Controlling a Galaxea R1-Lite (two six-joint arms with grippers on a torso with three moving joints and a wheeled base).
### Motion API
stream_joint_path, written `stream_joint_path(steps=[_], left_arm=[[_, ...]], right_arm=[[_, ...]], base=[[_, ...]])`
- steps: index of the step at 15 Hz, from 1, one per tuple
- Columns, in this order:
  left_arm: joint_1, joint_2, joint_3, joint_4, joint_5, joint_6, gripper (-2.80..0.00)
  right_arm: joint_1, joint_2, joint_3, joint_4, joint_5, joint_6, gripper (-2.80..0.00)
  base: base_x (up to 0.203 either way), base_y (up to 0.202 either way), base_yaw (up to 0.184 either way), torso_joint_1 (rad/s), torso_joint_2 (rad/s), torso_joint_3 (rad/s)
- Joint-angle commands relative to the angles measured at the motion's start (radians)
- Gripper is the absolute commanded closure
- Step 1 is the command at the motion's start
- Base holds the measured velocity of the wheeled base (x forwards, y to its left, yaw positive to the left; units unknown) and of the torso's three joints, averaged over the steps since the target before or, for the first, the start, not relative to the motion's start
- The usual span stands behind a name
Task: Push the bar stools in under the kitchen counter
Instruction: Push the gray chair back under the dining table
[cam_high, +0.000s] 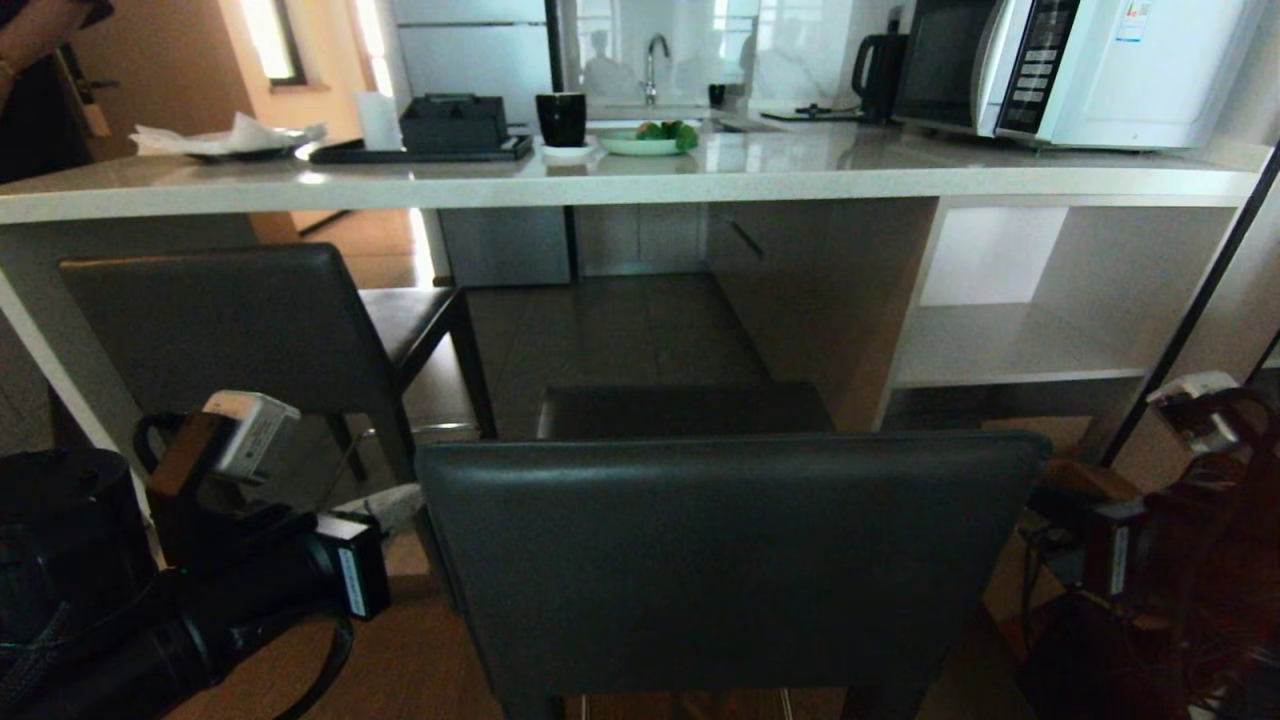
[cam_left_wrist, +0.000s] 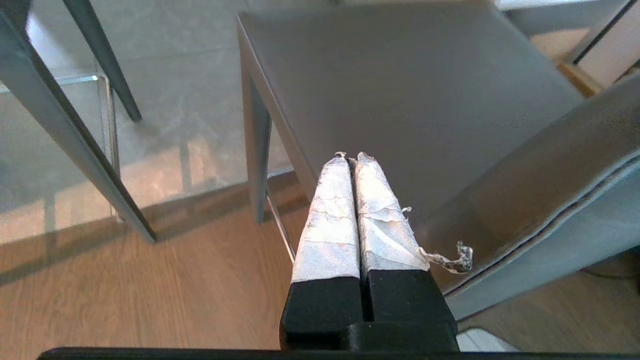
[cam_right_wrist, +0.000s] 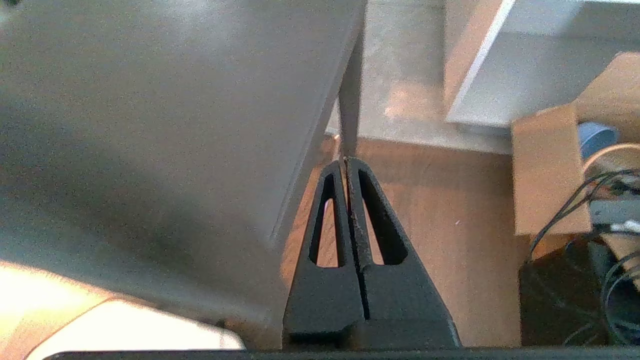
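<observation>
We see the nearer bar stool (cam_high: 730, 560) standing squarely before the kitchen counter (cam_high: 640, 180), its dark backrest toward us and its seat short of the slab's edge. The second bar stool (cam_high: 250, 330) stands closer to the counter at its left end, its seat partly beneath the top.

Our left gripper (cam_left_wrist: 350, 159) has its white-wrapped fingers (cam_left_wrist: 330, 220) pressed together with nothing between them; their tips hang above the left edge of the nearer stool's seat, just ahead of the backrest, and we cannot tell whether they touch it. Our right gripper (cam_right_wrist: 345, 161) also has its black fingers (cam_right_wrist: 385, 235) closed on nothing, beside the seat's right edge and over the wooden floor (cam_right_wrist: 440, 225), apart from the stool.

On the counter we see a microwave (cam_high: 1090, 70), a black cup (cam_high: 561, 118) and a plate of greens (cam_high: 645, 140).
</observation>
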Motion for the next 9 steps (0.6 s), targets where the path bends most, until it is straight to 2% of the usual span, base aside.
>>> stream_joint_path(steps=[1,3,6,9], left_arm=[[-0.030,0.013,0.002,-0.005,0.001,-0.005,0.00],[-0.065,0.015,0.000,-0.003,0.003,-0.016,0.00],[-0.077,0.006,0.007,0.001,0.003,-0.017,0.00],[-0.101,0.013,0.006,0.001,0.002,-0.024,0.00]], right_arm=[[0.015,0.087,0.009,-0.057,-0.014,-0.002,0.00],[0.054,0.096,0.010,-0.076,-0.021,-0.002,0.00],[0.103,0.077,0.013,-0.078,-0.046,0.002,0.00],[0.107,0.082,0.020,-0.079,-0.044,0.003,0.00]], base=[[0.000,0.000,0.000,0.000,0.00,0.000],[0.000,0.000,0.000,0.000,0.00,0.000],[0.000,0.000,0.000,0.000,0.00,0.000],[0.000,0.000,0.000,0.000,0.00,0.000]])
